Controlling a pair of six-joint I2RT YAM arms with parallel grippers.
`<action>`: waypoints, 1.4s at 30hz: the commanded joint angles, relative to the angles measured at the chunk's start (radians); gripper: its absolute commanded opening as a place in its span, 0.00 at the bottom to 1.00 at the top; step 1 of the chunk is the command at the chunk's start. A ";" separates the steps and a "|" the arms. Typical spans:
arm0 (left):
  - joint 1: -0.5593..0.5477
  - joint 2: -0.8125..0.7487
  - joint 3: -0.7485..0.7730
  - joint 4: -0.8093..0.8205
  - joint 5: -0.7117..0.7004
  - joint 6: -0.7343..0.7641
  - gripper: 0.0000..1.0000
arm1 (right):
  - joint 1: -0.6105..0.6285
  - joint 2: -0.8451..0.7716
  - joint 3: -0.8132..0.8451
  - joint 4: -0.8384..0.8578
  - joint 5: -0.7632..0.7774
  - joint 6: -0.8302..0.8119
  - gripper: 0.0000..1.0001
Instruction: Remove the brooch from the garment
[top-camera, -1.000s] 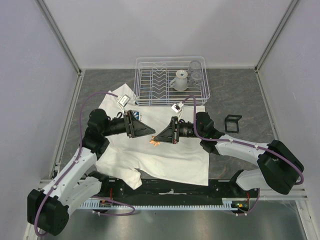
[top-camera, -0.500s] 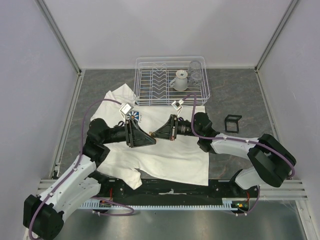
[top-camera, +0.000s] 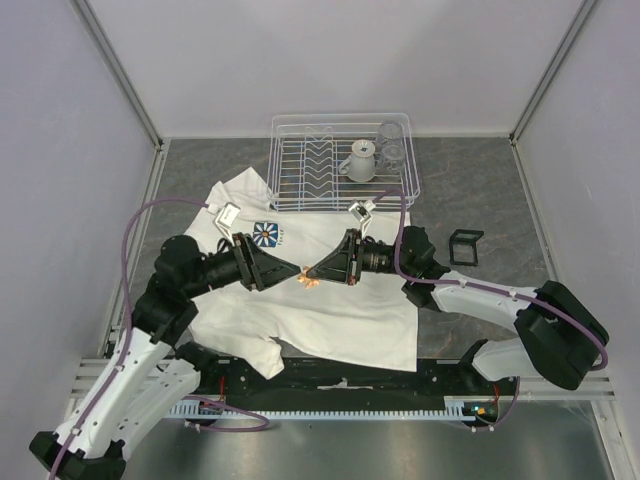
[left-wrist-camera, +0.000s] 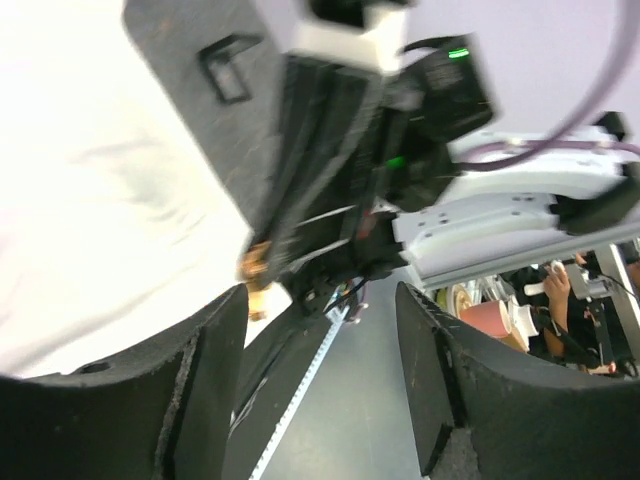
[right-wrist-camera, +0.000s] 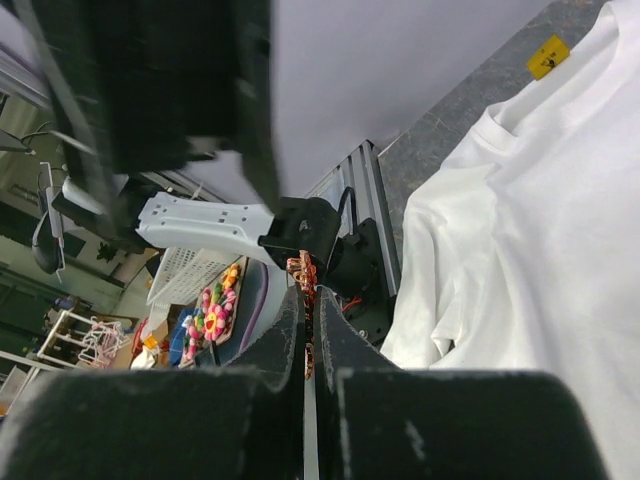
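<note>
The white T-shirt (top-camera: 330, 315) lies spread on the table, its blue daisy logo (top-camera: 267, 235) uncovered. My right gripper (top-camera: 314, 273) is shut on the small orange-red brooch (top-camera: 309, 282) and holds it over the middle of the shirt. In the right wrist view the brooch (right-wrist-camera: 305, 278) sticks out from between the closed fingertips (right-wrist-camera: 290, 318), with the shirt (right-wrist-camera: 530, 230) at the right. My left gripper (top-camera: 296, 270) is open and empty, tip to tip with the right one. The left wrist view shows its jaws spread wide, the brooch (left-wrist-camera: 255, 270) beyond them.
A white wire dish rack (top-camera: 340, 165) stands behind the shirt, holding a white cup (top-camera: 360, 160) and a glass (top-camera: 392, 150). A small black frame (top-camera: 464, 246) lies on the table to the right.
The left arm has drawn back to the left, uncovering the daisy logo. The brooch, hidden between the two grippers half a second ago, shows again at the right gripper's tip.
</note>
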 joint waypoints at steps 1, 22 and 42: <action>0.001 -0.030 -0.116 0.036 -0.054 -0.034 0.71 | -0.008 -0.052 0.009 0.012 -0.011 -0.028 0.00; 0.001 0.047 -0.238 0.294 0.043 -0.141 0.21 | -0.010 -0.034 0.007 0.052 -0.016 0.016 0.00; 0.001 0.128 -0.070 0.046 0.023 0.121 0.02 | -0.049 -0.092 0.118 -0.276 -0.005 -0.068 0.75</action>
